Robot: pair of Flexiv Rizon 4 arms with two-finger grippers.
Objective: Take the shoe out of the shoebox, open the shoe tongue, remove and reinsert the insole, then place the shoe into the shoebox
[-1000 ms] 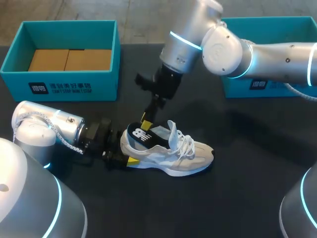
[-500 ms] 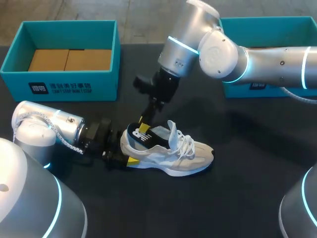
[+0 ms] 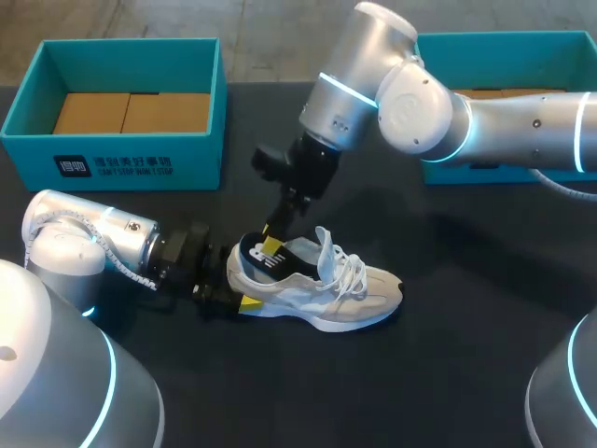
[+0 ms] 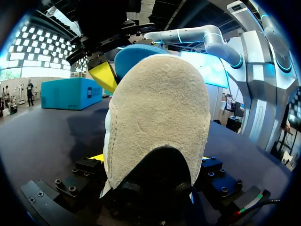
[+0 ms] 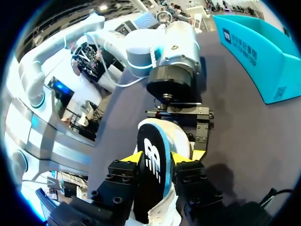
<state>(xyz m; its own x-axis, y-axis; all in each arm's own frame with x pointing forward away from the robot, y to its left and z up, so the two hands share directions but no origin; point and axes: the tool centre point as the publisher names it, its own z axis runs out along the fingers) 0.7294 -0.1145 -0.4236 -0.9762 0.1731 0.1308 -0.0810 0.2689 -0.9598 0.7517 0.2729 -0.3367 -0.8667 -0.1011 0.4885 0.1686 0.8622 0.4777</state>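
Heel of shoe (image 3: 326, 289) clamped in left claw (image 4: 150, 159); right claw (image 5: 158, 161) pinches insole (image 5: 150, 141). Best guide insole along shoe's length, heel pinned.

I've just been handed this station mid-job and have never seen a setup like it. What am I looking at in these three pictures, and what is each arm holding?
This is one robot with two arms, each ending in a two-fingered gripper with yellow tips. The wide picture comes from the robot's head camera, looking down over the table. The two round ones come from a camera on each wrist. On the black table lie a pale shoe and two teal boxes at the far side, the left shoebox and the right shoebox. The left gripper clamps the shoe's heel and steadies it on the table. The right gripper pinches the dark insole, which stands partly out of the shoe's opening.
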